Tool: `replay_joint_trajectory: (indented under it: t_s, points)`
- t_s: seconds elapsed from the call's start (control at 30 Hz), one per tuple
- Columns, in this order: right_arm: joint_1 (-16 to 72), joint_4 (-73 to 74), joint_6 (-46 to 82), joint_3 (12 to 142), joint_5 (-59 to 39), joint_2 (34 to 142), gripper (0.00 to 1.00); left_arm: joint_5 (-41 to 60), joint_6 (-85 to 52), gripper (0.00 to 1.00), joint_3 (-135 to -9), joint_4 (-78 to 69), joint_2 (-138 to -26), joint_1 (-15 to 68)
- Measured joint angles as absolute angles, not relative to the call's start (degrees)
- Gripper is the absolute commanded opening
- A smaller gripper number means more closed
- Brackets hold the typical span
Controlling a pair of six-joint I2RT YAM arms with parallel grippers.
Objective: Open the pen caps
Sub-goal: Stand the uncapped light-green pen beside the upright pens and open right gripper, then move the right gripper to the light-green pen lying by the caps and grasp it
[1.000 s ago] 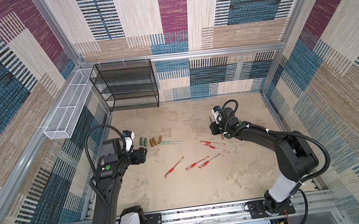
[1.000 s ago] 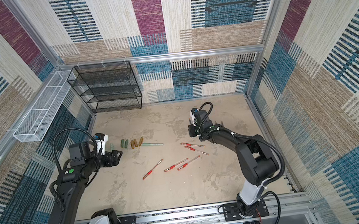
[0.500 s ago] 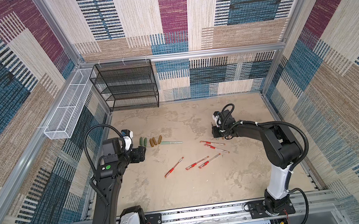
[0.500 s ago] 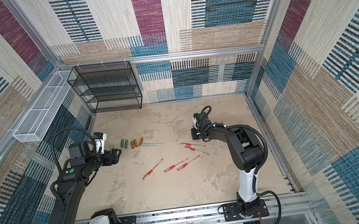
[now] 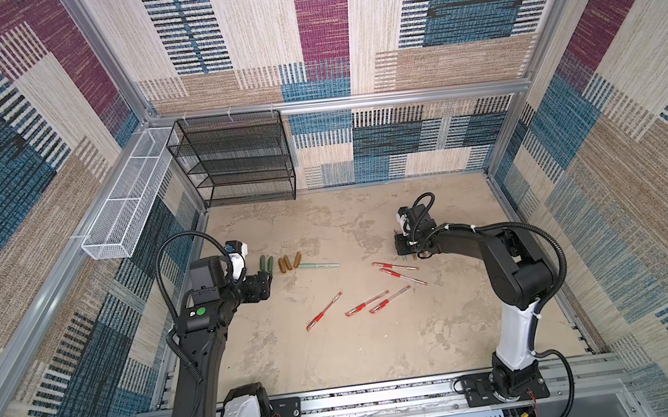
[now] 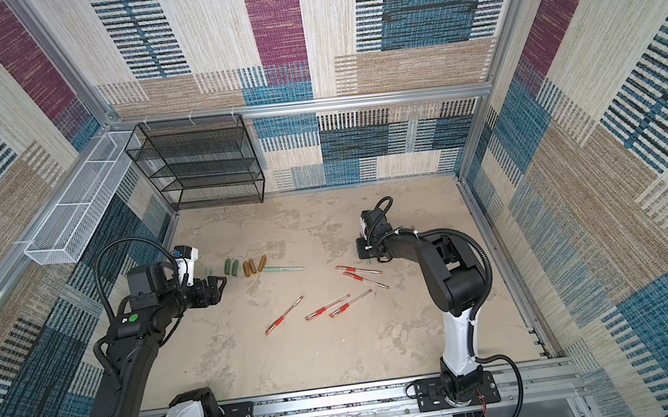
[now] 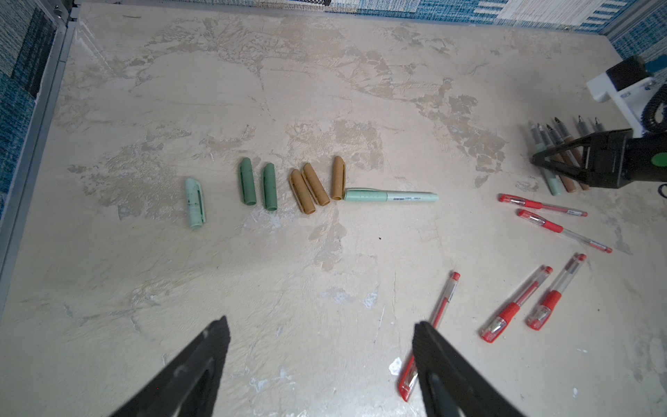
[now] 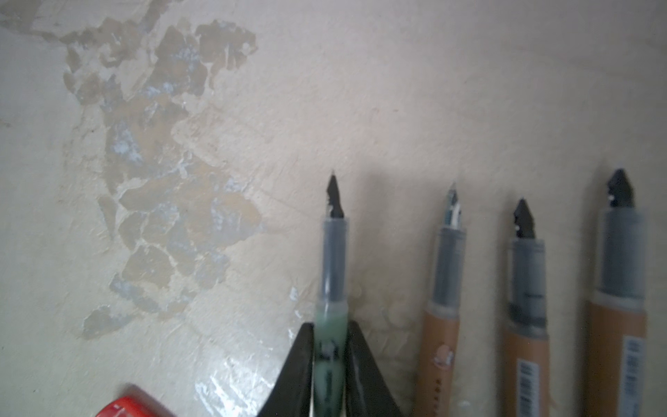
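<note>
The left gripper (image 7: 321,325) hangs over the surface (image 5: 338,355) on the far left, jaws spread wide with nothing between them. Only its two fingertips make it into the left wrist view.

Just past it is the row of loose pen caps. First comes a mint cap (image 7: 195,204); that mint cap (image 6: 207,270) is only a speck in a top view, tucked right by the arm's wrist camera. Then there are two dark green caps (image 7: 248,182) side by side, and three brown caps (image 7: 315,184), two of them touching. The last brown one sits right at the end of a capped mint pen (image 7: 391,196).

Mid-surface, five red pens (image 5: 366,302) lie scattered with their slim red caps (image 7: 491,330) still on. One is half covered by a gripper finger in the left wrist view.

On the right, the right gripper (image 8: 330,326) is down at the surface, closed around an uncapped mint pen (image 8: 334,260), fingers snug on both sides of the barrel. That shot is blurry and cuts off the barrel's back end. Three brown-barrelled pens (image 8: 525,289) lie beside it with bare nibs, their lower halves out of frame. From above, the arm hides most of that row.
</note>
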State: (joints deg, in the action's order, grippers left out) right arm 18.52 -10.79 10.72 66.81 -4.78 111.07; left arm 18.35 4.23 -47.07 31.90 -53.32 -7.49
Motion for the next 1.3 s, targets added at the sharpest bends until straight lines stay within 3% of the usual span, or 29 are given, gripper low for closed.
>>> replay_joint_trajectory:
  t_s: [0.17, 0.5, 0.97, 1.3]
  points:
    - [18.7, -13.8, 10.7, 69.4, -5.0, 110.0, 0.28, 18.3, 4.2, 0.84, -46.7, 31.8, -53.1, -7.5]
    - [23.4, -14.9, 8.7, 75.1, -10.4, 104.8, 0.51, 18.3, 4.0, 0.84, -46.6, 31.5, -53.1, -7.6]
    - [36.6, -22.9, 1.0, 94.8, -15.4, 122.0, 0.64, 18.1, 3.8, 0.84, -46.3, 31.3, -52.6, -7.7]
    - [41.3, -30.2, -2.2, 109.4, -17.4, 134.1, 0.60, 18.1, 3.8, 0.84, -46.3, 31.2, -52.5, -8.0]
